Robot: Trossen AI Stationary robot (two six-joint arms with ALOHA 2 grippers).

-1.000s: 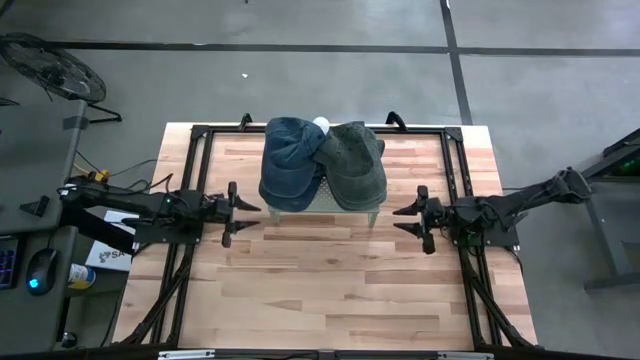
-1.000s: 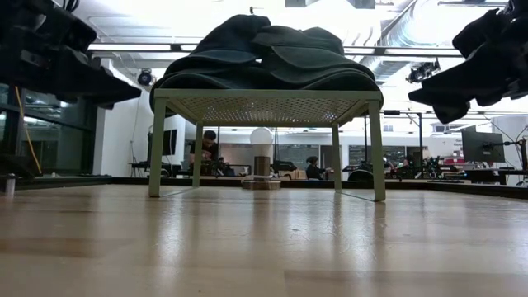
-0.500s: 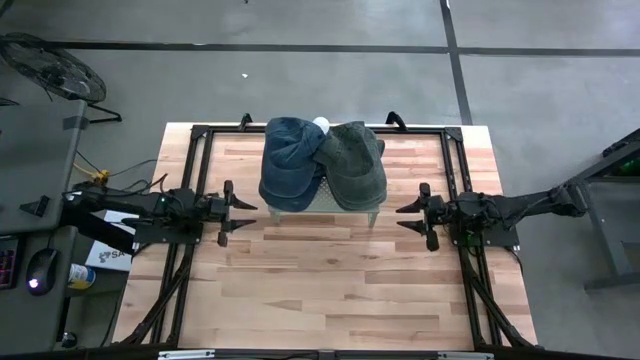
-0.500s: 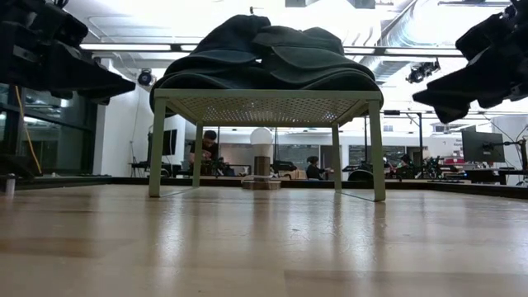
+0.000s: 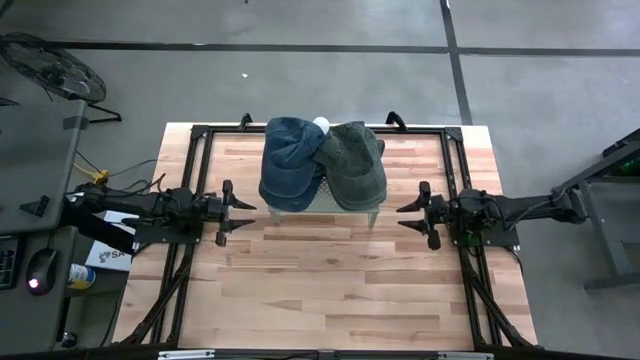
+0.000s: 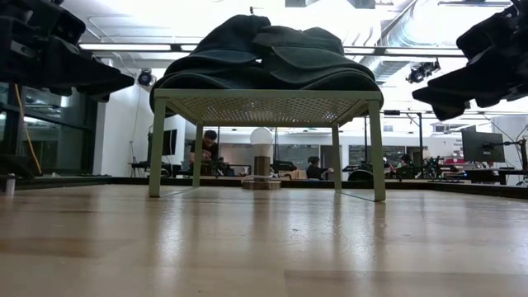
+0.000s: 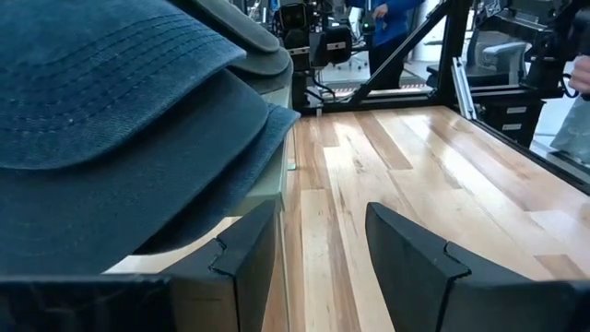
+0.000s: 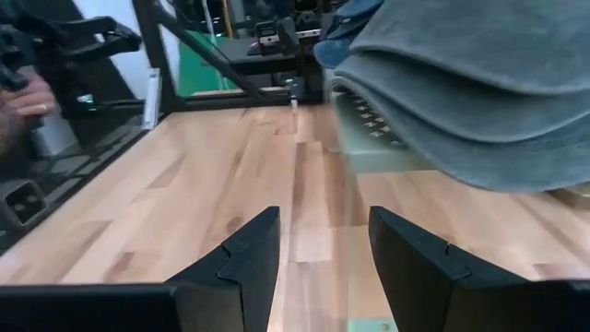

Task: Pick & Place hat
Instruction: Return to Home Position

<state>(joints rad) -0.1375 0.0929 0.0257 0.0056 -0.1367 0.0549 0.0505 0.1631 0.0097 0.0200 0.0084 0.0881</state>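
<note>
Left gripper [image 5: 240,215] hovers above the table [image 5: 330,300] just beside the shelf [image 5: 322,197], fingers apart and holding nothing. You can confirm this in the left wrist view, where bare wood shows through the gap between them. Your right gripper [image 5: 402,217] mirrors it on the shelf's other side, also spread and empty.

What matters for pulling back is that the two grippers are level with the shelf's front edge, and each one points inward along and just past it. The dark blue caps [image 5: 290,160] lie on the left gripper's half and the gray caps [image 5: 355,165] on the right gripper's half. So the left arm is nearer the blue pile and the right arm nearer the gray. Each pile's long axis, crown to brim, runs across the line joining your grippers, with the brims towards the lower edge of the high view. The brims overhang the shelf edge, close to your fingertips. My judgement is that you should retreat straight outward, away from the shelf, so you don't snag a brim.

By count you have one shelf, two piles and two grippers. The wrist views show several brims layered in each pile, but you cannot count the caps exactly. The two piles touch and overlap slightly at the middle of the shelf
</note>
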